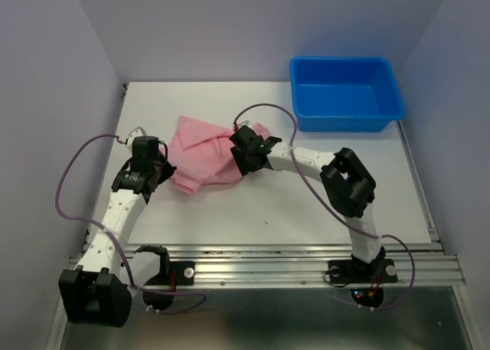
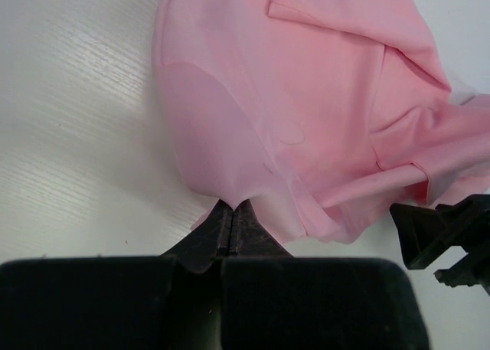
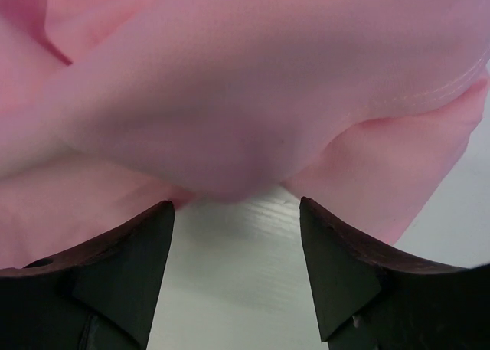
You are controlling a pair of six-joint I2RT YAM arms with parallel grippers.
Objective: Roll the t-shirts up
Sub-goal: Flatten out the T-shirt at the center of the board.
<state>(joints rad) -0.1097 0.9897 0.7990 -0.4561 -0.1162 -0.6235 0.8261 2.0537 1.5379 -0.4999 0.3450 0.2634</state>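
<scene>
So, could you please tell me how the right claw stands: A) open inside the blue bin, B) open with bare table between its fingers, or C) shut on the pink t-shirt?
B: the right claw stands open before the pink t-shirt, with white table showing between its fingers.

A pink t-shirt [image 1: 200, 152] lay bunched on the white table [image 1: 306, 204] between two arms, with the left gripper [image 1: 162, 171] at its near-left edge and the right gripper [image 1: 237, 155] over its right side. The blue bin [image 1: 348, 122] sat at the far-right corner, well apart.
</scene>
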